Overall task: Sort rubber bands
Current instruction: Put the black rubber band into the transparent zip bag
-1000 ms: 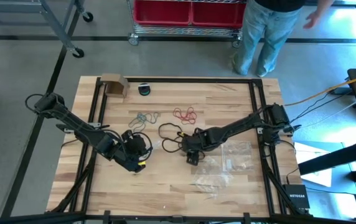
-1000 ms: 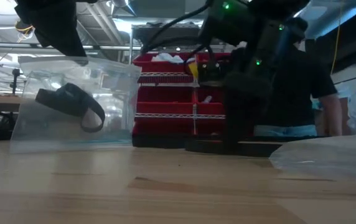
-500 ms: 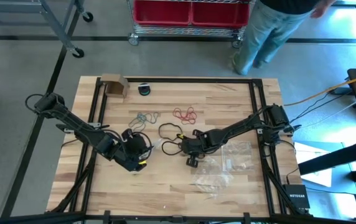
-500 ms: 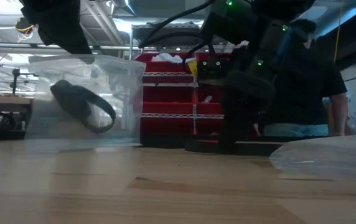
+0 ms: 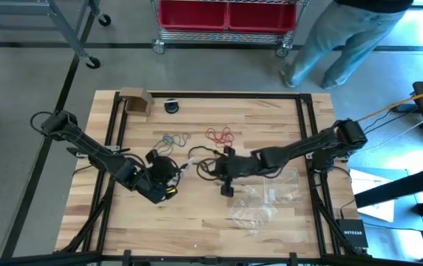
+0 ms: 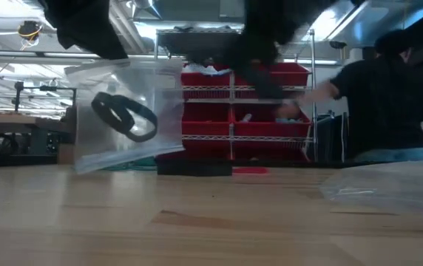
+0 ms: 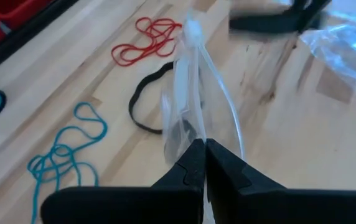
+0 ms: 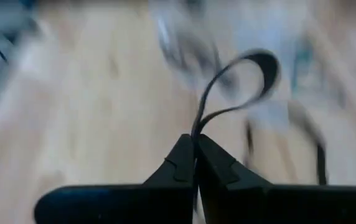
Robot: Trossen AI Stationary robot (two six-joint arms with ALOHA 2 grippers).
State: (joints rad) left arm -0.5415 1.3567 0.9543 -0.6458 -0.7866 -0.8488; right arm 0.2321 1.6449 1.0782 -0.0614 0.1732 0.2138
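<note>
My left gripper [image 5: 173, 174] is shut on a clear zip bag [image 6: 134, 111], which hangs below it with a black rubber band [image 6: 123, 117] inside. My right gripper [image 8: 195, 142] is shut on another black rubber band [image 8: 243, 78] and stands raised just right of the bag, at the table's middle [image 5: 213, 165]. One more black band lies flat on the wood between the two grippers. Behind them, red bands [image 5: 220, 136] and teal bands [image 5: 171, 140] lie in separate clusters. My left gripper pinches the zip bag's top edge [image 7: 193, 127] between its two shut fingers, slanting down toward the table's right side. The bag hangs tilted below the fingers; its lower corner [image 6: 86, 166] is at the table top. My right gripper pinches the black band [image 8: 198, 124] between its shut fingertips, both strands of the loop together. The fingers slant down toward the table's left side. The loop stands out past the fingertips, lifted clear of the wood.
Several empty clear bags [image 5: 259, 199] lie crumpled at the near right. A cardboard box [image 5: 135, 100] and a small dark round thing [image 5: 171, 106] stand at the far left. A person [image 5: 344, 37] walks behind the table by red bins [image 5: 226, 13].
My right gripper has shut on a black band on the table and risen with it, tipping toward level; the band is now lifted clear. The bag in my left gripper has swung and tilted. The person behind the table has walked toward the right.
</note>
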